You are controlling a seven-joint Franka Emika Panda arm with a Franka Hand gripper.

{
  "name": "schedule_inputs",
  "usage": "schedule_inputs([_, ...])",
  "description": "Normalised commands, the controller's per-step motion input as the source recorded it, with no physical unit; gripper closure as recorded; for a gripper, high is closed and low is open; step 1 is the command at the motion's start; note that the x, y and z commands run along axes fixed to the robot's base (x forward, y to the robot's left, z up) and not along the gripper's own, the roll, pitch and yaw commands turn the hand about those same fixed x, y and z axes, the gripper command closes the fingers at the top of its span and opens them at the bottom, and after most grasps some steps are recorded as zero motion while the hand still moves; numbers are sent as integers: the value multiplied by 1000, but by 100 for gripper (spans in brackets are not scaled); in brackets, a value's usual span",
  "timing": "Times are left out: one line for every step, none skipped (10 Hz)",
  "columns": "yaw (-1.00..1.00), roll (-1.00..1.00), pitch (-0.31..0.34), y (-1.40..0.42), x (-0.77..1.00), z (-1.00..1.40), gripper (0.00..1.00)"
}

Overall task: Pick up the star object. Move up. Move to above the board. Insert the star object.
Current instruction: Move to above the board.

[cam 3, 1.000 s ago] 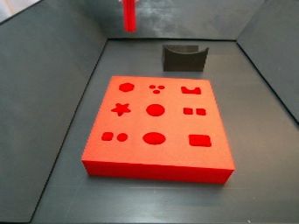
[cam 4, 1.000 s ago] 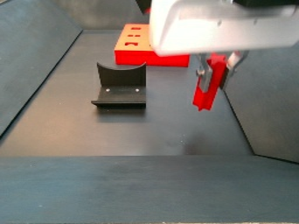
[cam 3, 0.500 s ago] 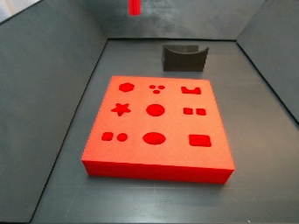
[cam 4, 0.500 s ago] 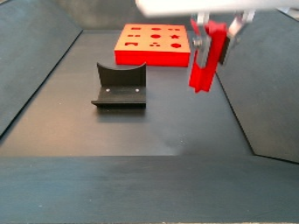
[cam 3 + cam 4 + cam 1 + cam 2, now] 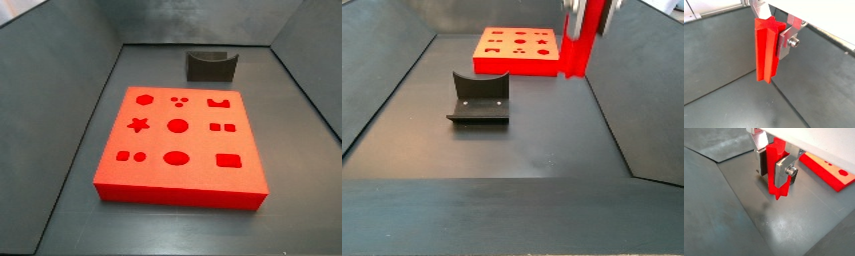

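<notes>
My gripper [image 5: 772, 39] is shut on the star object [image 5: 767, 50], a slim red peg with a star-shaped end, held upright high above the grey floor. Both wrist views show the silver fingers [image 5: 784, 172] clamped on its sides, and it also shows there [image 5: 776, 178]. In a side view the peg [image 5: 577, 50] hangs at the frame's top with the fingers [image 5: 588, 14] around it, to the right of the board [image 5: 517, 50]. The board [image 5: 178, 140] is a flat bright red block with a star hole [image 5: 138, 125] among other cut-outs. My gripper is out of the other side view.
The dark grey U-shaped holder [image 5: 211, 66] stands behind the board; in a side view it [image 5: 478, 98] sits on the floor left of the peg. Grey walls [image 5: 74, 90] slope up round the floor. A corner of the board [image 5: 827, 168] shows in a wrist view.
My gripper has risen with the star object held in it. It has left the top of one side view and sits higher in the other.
</notes>
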Motion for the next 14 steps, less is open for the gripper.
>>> schedule_inputs([22, 54, 96, 29, 70, 1000, 100])
schedule_inputs([23, 58, 100, 24, 63, 1000, 100])
schedule_inputs([24, 62, 101, 19, 58, 1000, 100])
schedule_inputs([25, 64, 100, 14, 51, 1000, 100])
schedule_inputs([27, 66, 100, 6, 42, 1000, 100])
schedule_inputs([28, 71, 97, 1, 31, 887, 100])
schedule_inputs([26, 71, 95, -6, 15, 679, 100])
schedule_inputs([24, 64, 92, -7, 12, 525, 100])
schedule_inputs([23, 59, 94, -7, 11, 420, 100])
schedule_inputs([-908, -36, 210, -1000, 34, -57, 100])
schedule_inputs([-845, -24, 183, -1000, 36, -82, 100])
schedule_inputs([-604, -19, 114, -1000, 32, -78, 100])
schedule_inputs([-332, -61, 40, -1000, 26, -72, 100])
schedule_inputs([-196, -44, 20, -1000, 26, -78, 100])
